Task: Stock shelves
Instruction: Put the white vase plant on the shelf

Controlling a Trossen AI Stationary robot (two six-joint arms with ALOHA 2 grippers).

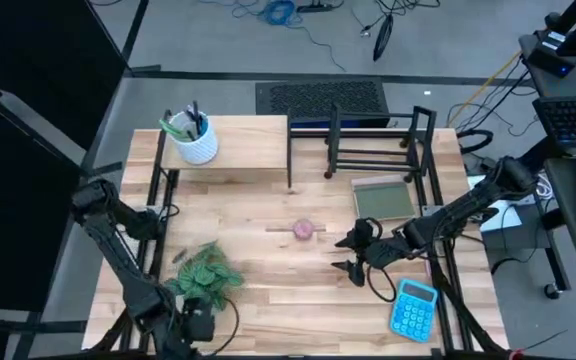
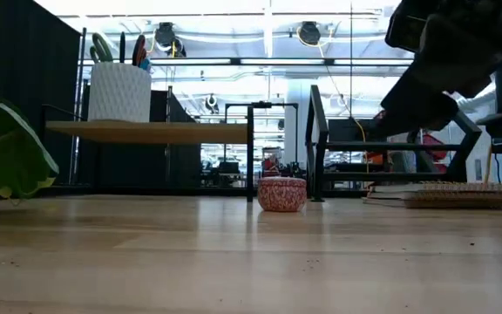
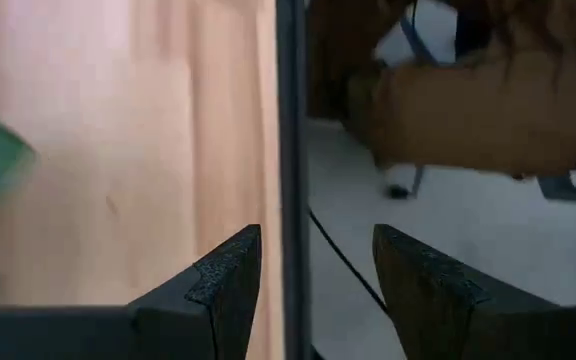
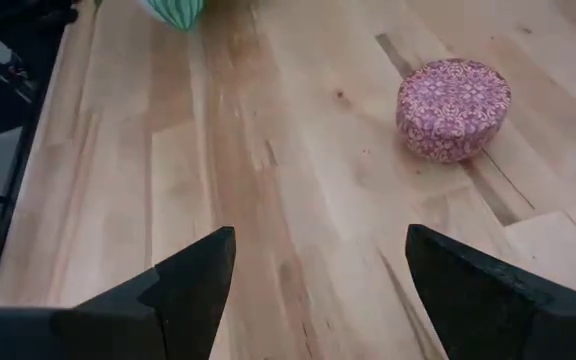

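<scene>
The pale-wood riser shelf (image 1: 230,150) stands at the far left and carries a white pot of pens (image 1: 196,140). The black wire rack (image 1: 373,140) stands at the far right. A small pink patterned tin (image 1: 304,229) (image 4: 454,108) sits on the table's middle. My right gripper (image 1: 346,255) (image 4: 318,270) hovers open just right of the tin, pointing at it, nothing between its fingers. My left gripper (image 1: 196,325) (image 3: 313,275) is open at the near left edge, beside a green leafy plant (image 1: 206,272).
A grey spiral notebook (image 1: 383,197) lies in front of the rack. A blue calculator (image 1: 414,308) lies near the front right corner. Bare tabletop (image 1: 268,290) stretches between the plant and the right gripper. The table's dark edge rail (image 3: 288,150) runs past the left fingers.
</scene>
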